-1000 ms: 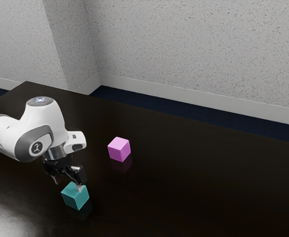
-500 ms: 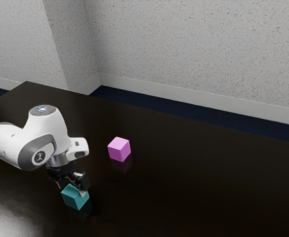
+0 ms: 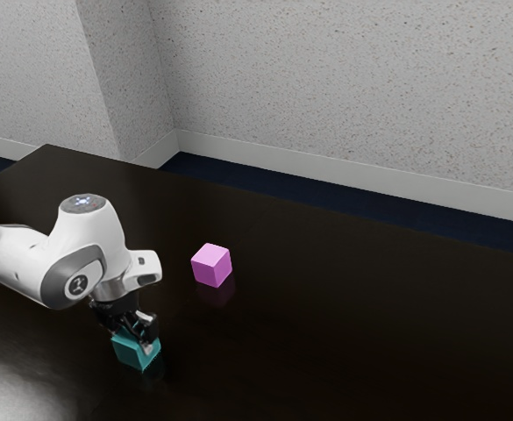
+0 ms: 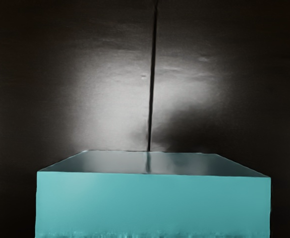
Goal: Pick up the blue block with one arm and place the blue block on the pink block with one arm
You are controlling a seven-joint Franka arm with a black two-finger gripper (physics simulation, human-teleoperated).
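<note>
Claw (image 3: 134,337) sits low over blue block (image 3: 133,354), toward near side of bench (image 3: 352,333); can't tell if gripping. Nothing lifted yet. Pickup + stacking on pink block (image 3: 211,264) still to do.

Dark table (image 3: 344,316): blue block (image 3: 130,353), pink block (image 3: 211,264).

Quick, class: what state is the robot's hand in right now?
Hand: low over the blue block; whether it is open or closed on it cannot be told.
</note>
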